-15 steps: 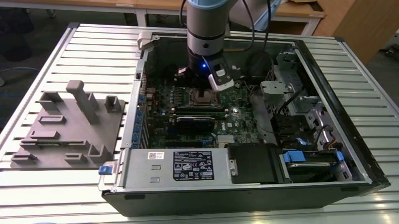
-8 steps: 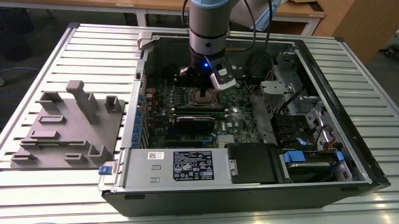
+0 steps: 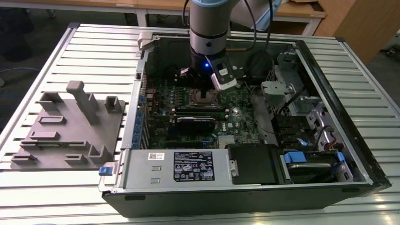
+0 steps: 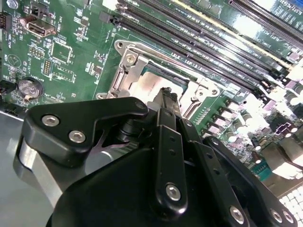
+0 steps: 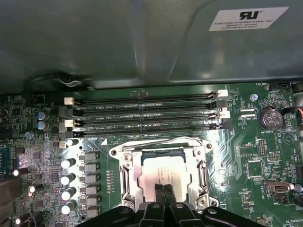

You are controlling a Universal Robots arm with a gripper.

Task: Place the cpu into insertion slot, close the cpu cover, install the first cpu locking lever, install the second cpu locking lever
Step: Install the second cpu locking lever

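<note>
Pressed together with no gap between them, the jaws of the gripper [image 5: 164, 193] point down at the cpu [image 5: 166, 171], and their dark tips sit over the lower middle of its silvery top in the first wrist view; whether the tips touch the metal I cannot tell. Nothing is held between them. This chip lies flat inside the insertion slot [image 5: 124, 166], which is in the lower middle of the frame in that view. A metal frame, the cpu cover [image 5: 203, 172], lies down around the chip, so the silvery top shows through its square window. In the second wrist view the gripper [image 4: 168, 97] comes up from the bottom of the frame as black links with screws, and its tips end at the cpu [image 4: 144, 87] near the frame centre. Four long memory slots [image 5: 144, 116] run side by side just above the socket in the first wrist view, on the green motherboard [image 5: 246, 142]. In the exterior view the arm [image 3: 209, 28] comes down from the top centre into the open computer case [image 3: 250, 197], and the gripper [image 3: 203, 89] hangs over the socket. A grey fixture block [image 3: 69, 126] stands on the slatted table [image 3: 37, 197] at the exterior view's left, well apart from the case
</note>
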